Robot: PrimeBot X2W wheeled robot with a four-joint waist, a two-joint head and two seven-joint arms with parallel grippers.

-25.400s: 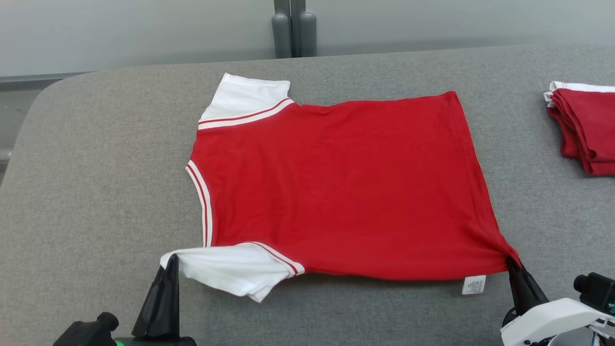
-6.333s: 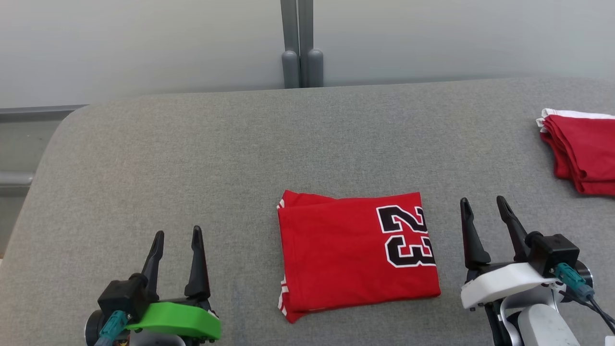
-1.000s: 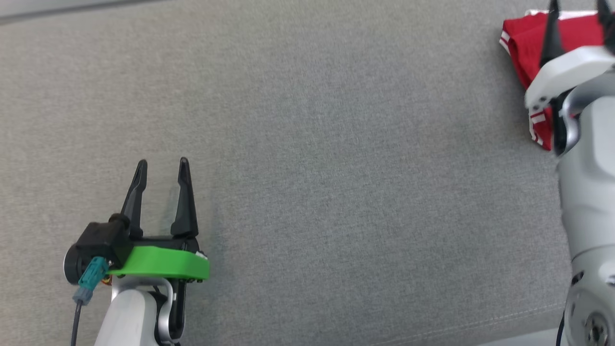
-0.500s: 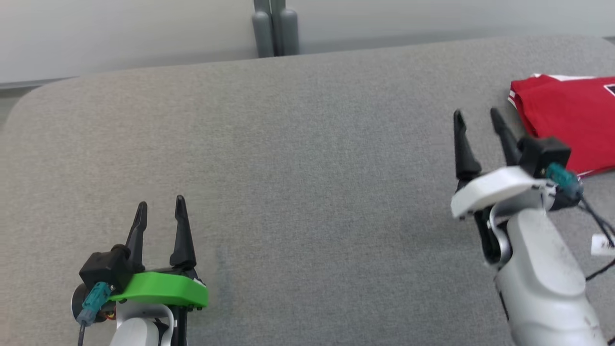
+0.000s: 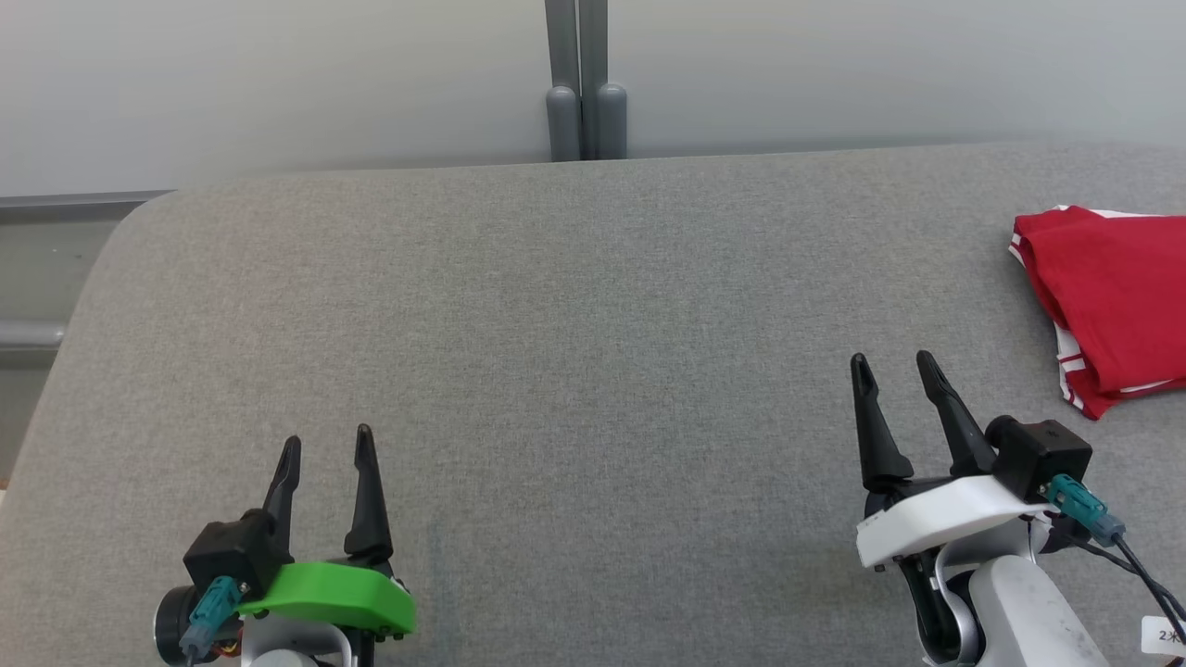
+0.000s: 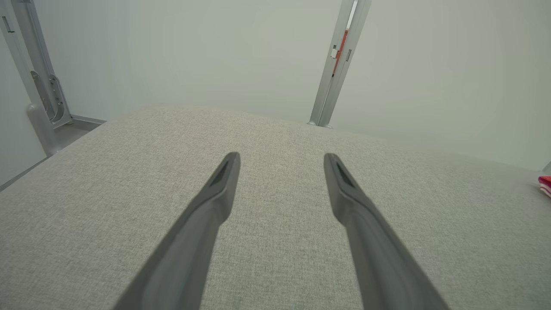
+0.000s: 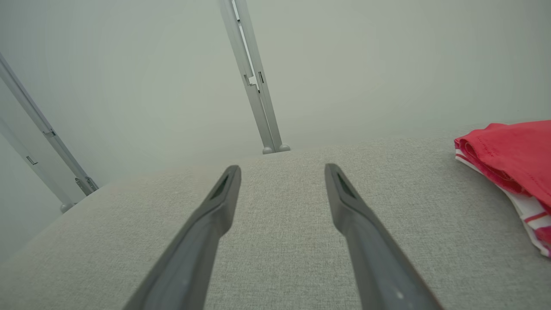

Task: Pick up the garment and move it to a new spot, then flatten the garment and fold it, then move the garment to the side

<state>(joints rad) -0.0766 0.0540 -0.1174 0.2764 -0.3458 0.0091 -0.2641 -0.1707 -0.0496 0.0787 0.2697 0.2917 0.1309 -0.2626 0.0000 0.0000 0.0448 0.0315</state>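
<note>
The folded red garment (image 5: 1116, 301) with white and red trim lies at the far right of the grey padded table (image 5: 574, 352), cut off by the edge of the head view. Its red folds (image 7: 512, 157) also show at the right of the right wrist view, and a sliver of the garment (image 6: 545, 185) sits at the right edge of the left wrist view. My right gripper (image 5: 893, 365) hovers open and empty, left of and nearer than the garment. My left gripper (image 5: 327, 443) hovers open and empty at the lower left.
A grey wall with a pair of vertical metal posts (image 5: 585, 79) stands behind the table. The table's rounded left corner (image 5: 139, 222) drops off to a floor rail. A small white tag (image 5: 1164, 635) shows at the lower right.
The camera has swung back to centre and tilted. My right gripper has pulled back from the garment toward the lower left, open and empty. The left gripper has shifted a little.
</note>
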